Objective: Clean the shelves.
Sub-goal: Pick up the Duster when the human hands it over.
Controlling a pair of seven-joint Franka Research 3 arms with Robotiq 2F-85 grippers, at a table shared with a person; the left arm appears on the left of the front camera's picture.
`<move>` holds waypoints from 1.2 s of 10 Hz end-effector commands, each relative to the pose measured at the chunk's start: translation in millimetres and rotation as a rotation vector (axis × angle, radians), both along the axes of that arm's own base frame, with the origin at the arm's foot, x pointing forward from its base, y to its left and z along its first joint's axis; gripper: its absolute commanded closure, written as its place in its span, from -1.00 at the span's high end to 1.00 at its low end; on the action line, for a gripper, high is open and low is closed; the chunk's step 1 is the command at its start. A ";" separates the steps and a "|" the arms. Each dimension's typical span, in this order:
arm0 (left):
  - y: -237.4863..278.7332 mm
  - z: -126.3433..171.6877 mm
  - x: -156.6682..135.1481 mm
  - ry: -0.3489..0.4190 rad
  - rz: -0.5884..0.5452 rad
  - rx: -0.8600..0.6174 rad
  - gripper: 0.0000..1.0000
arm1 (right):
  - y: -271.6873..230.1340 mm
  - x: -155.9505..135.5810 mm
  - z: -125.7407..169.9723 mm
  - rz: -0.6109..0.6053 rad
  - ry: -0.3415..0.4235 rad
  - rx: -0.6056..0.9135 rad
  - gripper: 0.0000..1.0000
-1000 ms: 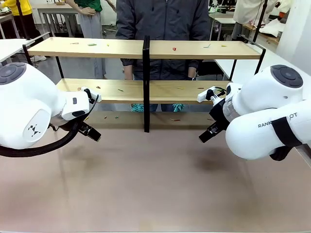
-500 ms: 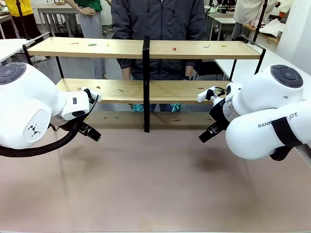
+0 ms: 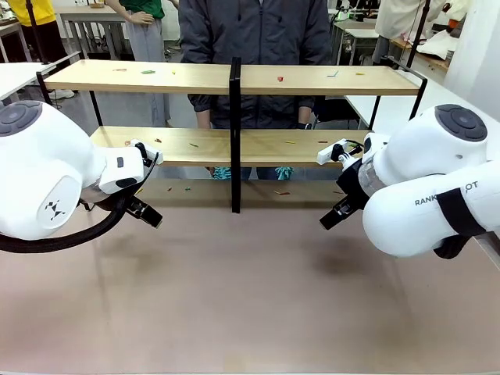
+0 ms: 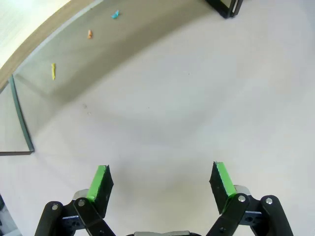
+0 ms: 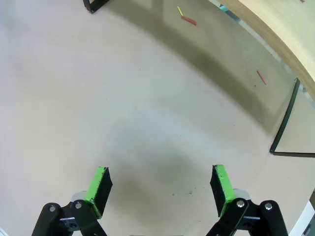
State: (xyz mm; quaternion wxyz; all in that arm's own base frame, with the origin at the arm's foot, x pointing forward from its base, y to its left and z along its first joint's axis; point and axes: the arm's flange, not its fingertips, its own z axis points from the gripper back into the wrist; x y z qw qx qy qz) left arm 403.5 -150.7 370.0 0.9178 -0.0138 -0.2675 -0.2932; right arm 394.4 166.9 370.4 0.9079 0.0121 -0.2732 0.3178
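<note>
My left pincer (image 4: 161,183) hangs wide open over bare counter (image 4: 197,98), holding nothing. My right pincer (image 5: 160,186) is likewise spread wide and empty. Beyond them, across the upper half of the front frame, stand the shelves (image 3: 156,76). Both boards are dotted with coloured scraps (image 3: 280,78), with more on the counter beneath. I judge the cleaning hardly begun: every scrap is left to clear.
</note>
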 end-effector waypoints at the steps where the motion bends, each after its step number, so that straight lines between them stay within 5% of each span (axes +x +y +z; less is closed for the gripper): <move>1: 0.0 0.0 0.0 0.000 0.000 0.000 1.00 | 0.0 0.0 0.0 0.000 0.000 0.000 1.00; 2: -0.5 22.3 -24.7 0.025 -0.144 0.019 1.00 | -9.1 -17.4 22.4 0.038 -0.033 0.021 1.00; 3: 6.8 60.7 -61.6 -0.069 -0.203 -0.026 1.00 | -25.0 -44.9 61.2 0.052 -0.055 0.068 1.00; 5: 28.4 138.8 -165.1 -0.286 -0.307 -0.044 1.00 | -65.2 -120.8 153.0 0.063 -0.214 0.140 1.00; 6: 28.0 158.1 -203.8 -0.367 -0.307 -0.064 1.00 | -73.9 -151.3 174.6 0.041 -0.258 0.152 1.00; 7: 31.8 158.1 -218.1 -0.462 -0.097 -0.002 1.00 | -75.6 -164.3 177.1 -0.013 -0.358 0.109 1.00; 8: -23.1 185.2 -88.1 -0.294 -0.272 -0.032 1.00 | -29.6 -61.9 177.8 0.021 -0.217 0.140 1.00; 9: -14.2 231.1 -125.9 -0.394 -0.235 -0.040 1.00 | -15.3 -38.5 166.3 0.011 -0.085 0.096 1.00; 10: -6.8 238.8 -118.8 -0.355 -0.298 -0.168 1.00 | -16.3 -37.0 173.6 0.009 -0.051 0.151 1.00; 12: 61.8 253.3 -125.5 -0.291 -0.269 -0.370 1.00 | -61.8 -41.4 212.6 -0.076 0.145 0.396 1.00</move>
